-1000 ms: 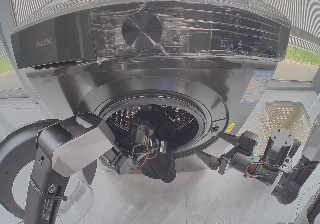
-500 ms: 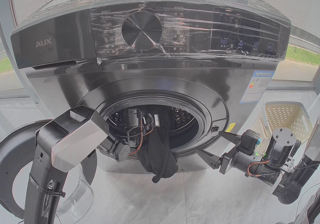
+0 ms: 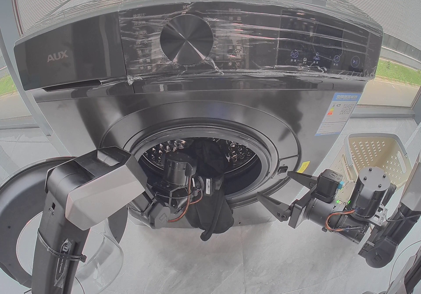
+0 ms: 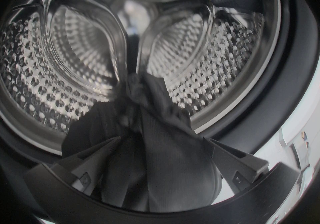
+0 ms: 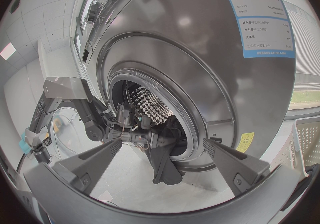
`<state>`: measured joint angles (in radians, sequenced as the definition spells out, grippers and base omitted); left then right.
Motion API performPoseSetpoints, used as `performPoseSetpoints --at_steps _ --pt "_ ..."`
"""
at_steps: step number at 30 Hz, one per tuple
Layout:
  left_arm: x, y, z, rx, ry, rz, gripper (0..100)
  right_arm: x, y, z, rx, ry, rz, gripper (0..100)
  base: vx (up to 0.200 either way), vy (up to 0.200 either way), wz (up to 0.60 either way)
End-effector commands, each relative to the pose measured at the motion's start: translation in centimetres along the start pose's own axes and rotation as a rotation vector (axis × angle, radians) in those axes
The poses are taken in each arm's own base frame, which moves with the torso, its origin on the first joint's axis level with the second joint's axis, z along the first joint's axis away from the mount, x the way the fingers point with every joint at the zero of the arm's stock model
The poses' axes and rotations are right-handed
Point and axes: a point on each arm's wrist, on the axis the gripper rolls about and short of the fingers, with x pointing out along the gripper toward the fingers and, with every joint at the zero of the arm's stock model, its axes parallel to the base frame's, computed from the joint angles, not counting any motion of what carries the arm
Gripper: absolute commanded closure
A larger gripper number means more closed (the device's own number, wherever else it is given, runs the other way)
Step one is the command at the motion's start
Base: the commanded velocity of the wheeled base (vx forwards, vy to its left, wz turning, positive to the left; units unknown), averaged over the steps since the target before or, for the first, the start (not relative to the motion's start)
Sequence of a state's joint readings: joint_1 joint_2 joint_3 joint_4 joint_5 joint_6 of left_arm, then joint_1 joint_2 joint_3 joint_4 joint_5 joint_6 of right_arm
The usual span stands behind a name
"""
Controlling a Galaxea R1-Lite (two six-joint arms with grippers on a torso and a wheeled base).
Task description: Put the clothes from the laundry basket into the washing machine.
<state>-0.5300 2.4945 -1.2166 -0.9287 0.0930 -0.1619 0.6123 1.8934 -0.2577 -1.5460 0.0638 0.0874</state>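
Dark garment (image 4: 156, 168) across drum (image 4: 33, 77) lip, pincer (image 4: 161, 139) spread

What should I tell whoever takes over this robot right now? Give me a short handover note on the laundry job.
Left gripper: open, at the washing machine door opening, one finger on each side of the black garment.
Right gripper: open and empty, in front of the machine, to the right of the opening.
Black garment: partly in the drum, the rest draped over the opening's lip and hanging down the front.
Laundry basket: on the floor at the machine's right; black cloth shows at its near edge.
Done: garment is at the drum.
Left: get the hanging part fully inside.
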Motion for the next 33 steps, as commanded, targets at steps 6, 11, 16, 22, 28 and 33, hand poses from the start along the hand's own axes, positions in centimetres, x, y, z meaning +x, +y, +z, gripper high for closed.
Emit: performPoseSetpoints --at_steps 6,11,16,22,28,33 --pt "-1.7 -0.7 -1.4 0.052 0.104 -0.044 0 0.1 0.0 -0.1 0.000 0.002 0.002 0 0.000 0.000 0.00" --pt "-1.2 -0.3 -2.1 0.064 0.115 -0.036 0 0.1 0.1 0.0 0.000 -0.001 0.003 0 0.000 0.000 0.00" --pt "-0.8 -0.3 -2.5 0.065 0.114 -0.028 100 0.1 0.0 0.0 0.000 -0.004 0.002 0 0.000 0.000 0.00" --pt "0.5 -0.6 -0.5 0.044 0.002 -0.004 100 0.1 0.1 0.1 -0.001 -0.008 0.004 0 0.000 0.000 0.00" --pt "2.7 -1.0 2.6 -0.009 -0.211 0.042 100 0.1 0.0 0.2 -0.001 -0.013 0.003 0 0.000 0.000 0.00" --pt "3.5 -0.5 3.8 -0.028 -0.282 0.070 100 0.2 0.0 0.2 -0.001 -0.011 0.003 0 0.000 0.000 0.00"
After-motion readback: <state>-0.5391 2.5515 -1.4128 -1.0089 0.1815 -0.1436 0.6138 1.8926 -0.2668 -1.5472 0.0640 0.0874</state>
